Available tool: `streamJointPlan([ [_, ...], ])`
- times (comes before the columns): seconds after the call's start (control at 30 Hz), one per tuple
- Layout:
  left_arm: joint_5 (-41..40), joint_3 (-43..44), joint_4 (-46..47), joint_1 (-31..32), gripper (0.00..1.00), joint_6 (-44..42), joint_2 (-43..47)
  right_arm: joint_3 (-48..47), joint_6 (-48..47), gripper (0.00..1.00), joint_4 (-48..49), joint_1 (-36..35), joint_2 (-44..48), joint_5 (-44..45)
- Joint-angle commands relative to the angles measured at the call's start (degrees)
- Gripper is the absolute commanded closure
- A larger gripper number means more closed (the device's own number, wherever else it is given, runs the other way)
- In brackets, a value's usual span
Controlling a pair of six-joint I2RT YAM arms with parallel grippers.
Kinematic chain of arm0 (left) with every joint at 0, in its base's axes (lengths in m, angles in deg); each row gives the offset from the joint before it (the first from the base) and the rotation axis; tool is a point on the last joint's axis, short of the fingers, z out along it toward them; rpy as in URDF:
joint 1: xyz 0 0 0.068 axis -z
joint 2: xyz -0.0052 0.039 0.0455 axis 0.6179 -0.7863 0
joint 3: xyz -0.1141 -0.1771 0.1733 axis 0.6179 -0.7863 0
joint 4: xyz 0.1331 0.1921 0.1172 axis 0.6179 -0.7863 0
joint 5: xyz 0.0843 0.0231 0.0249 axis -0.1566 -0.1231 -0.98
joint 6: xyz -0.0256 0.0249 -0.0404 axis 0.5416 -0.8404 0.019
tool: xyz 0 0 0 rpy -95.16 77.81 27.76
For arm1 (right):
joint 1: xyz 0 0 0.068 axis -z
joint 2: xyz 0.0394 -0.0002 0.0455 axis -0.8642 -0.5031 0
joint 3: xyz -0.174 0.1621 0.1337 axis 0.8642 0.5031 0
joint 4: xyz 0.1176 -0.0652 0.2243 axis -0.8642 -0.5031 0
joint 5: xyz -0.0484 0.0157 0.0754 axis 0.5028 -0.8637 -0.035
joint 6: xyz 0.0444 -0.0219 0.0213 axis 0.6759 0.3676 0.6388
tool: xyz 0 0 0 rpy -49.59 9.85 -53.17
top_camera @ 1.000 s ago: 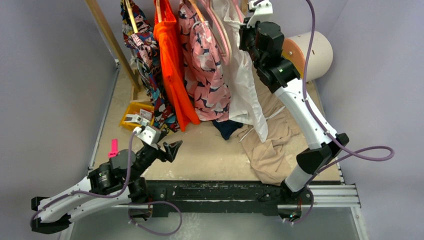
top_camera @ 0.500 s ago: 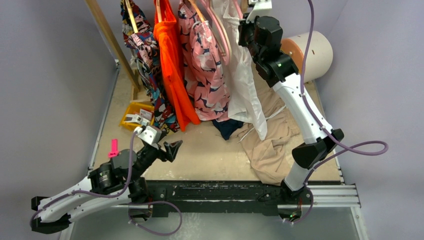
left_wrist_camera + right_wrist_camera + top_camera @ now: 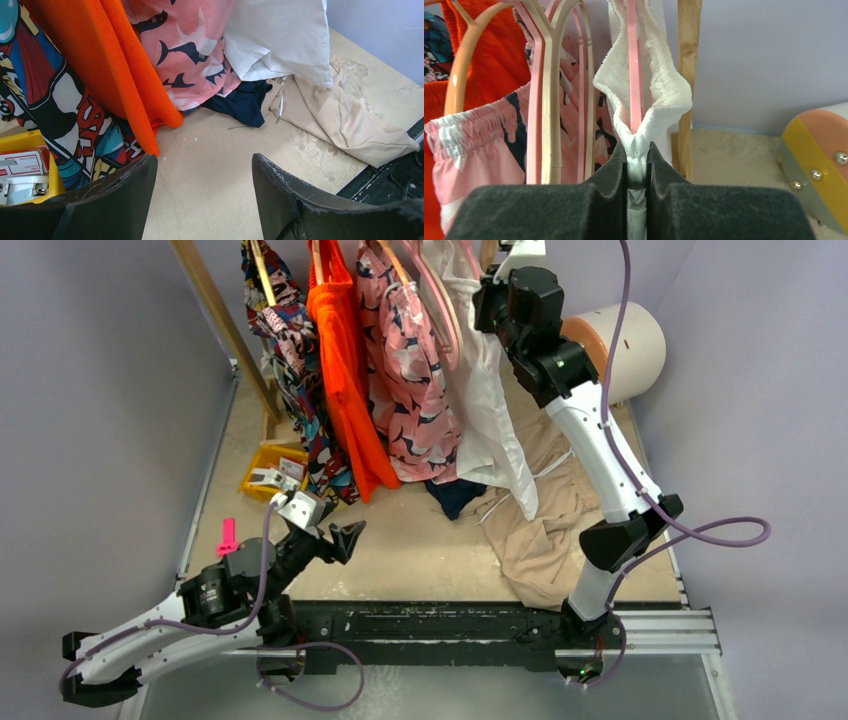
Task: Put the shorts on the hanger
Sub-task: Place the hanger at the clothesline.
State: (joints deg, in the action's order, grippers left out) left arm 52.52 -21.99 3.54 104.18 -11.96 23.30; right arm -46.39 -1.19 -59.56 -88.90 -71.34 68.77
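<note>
Top: right gripper (image 3: 488, 308) is up at the rack, at the top of the shorts (image 3: 492, 420). They hang white between the pink patterned garment (image 3: 415, 390) and the right arm. Left gripper (image 3: 338, 540) sits low over the table (image 3: 420, 550), apart from the clothes. Tan garment (image 3: 545, 530) is heaped below the shorts.

Left wrist: jaws spread wide, nothing between them. Shorts' lower end shows top right.

Right wrist: jaws pressed together, pinching the gathered waistband just below the hanger (image 3: 634, 65). The pink bar runs inside the waistband, fabric on both sides.

Handling, my read: shorts are light, thin and limp, with no shape of their own. The elastic waistband is the only thick, grippy part, so hold there, close to the hanger. The hanger is smooth, so fabric could slide off if it sits uneven.
</note>
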Motion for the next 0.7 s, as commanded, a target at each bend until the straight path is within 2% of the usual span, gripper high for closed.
streamJointPlan([
  [0.0,-0.48,0.16,2.62,0.07,0.32,0.95,-0.37,-7.77,6.28,1.00,-1.22,1.23,-0.20,-2.61],
  [0.17,-0.25,0.16,2.71,0.05,0.32,0.76,-0.46,-15.00,8.52,1.00,-7.27,2.61,-3.32,-6.40],
  [0.53,0.28,0.30,2.64,0.03,0.32,0.95,-0.88,-9.82,8.96,1.00,-7.16,3.70,-2.50,-8.71],
  [0.57,0.28,0.26,2.62,0.01,0.32,0.95,-0.94,-9.75,8.80,0.98,-7.21,3.70,-2.50,-9.14],
  [0.67,0.28,0.17,2.71,-0.01,0.32,0.95,-0.90,-8.33,7.67,0.80,-6.19,3.70,-1.47,-9.71],
])
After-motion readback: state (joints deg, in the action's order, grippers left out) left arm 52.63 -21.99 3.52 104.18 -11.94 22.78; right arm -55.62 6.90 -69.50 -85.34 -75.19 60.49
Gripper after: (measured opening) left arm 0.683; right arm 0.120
